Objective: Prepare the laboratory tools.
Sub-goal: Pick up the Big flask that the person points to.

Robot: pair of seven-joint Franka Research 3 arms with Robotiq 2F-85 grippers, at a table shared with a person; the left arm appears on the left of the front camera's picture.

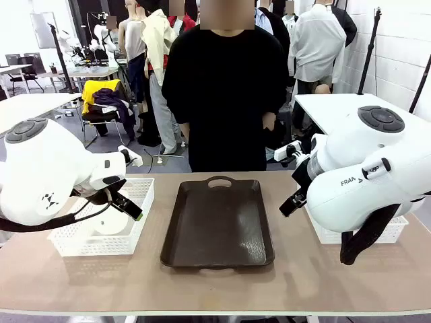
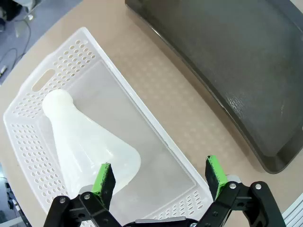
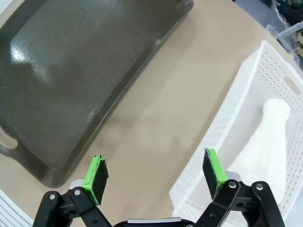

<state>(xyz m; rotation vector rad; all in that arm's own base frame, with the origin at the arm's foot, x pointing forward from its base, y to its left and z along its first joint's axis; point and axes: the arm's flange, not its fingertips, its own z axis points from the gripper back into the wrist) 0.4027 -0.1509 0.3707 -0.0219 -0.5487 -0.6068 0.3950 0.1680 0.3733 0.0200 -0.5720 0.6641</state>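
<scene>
- One tan table point(image 1: 215, 286) spans the front view, carrying everything in the scene.
- Across it stands a person point(image 1: 225, 101) in a black top, arms down, at the far edge behind the tray.
- Two white robot arms flank the middle: the left arm point(image 1: 40, 171) bends in over the left basket, and the right arm point(image 1: 363, 178) bends in over the right basket.
- Between them a dark brown tray point(image 1: 219, 225) lies flat at the table's centre, its handle cut-out toward the person and its glossy floor bare.
- At either side of the tray sits a white mesh basket: the left basket point(image 2: 71, 49) and the right basket point(image 3: 236, 109), each apart from the tray's rim.
- Inside the left basket rests the left flask point(image 2: 85, 142), frosted white, its narrow neck toward the basket's handle slot.
- Inside the right basket rests the right flask point(image 3: 267, 142), its neck also toward a handle slot.
- Above the left basket hangs the left gripper point(image 2: 161, 172), jaws spread wide and holding nothing, one green pad just beside the flask's base.
- Over the bare table between tray and right basket hangs the right gripper point(image 3: 154, 170), jaws likewise wide and empty.
</scene>
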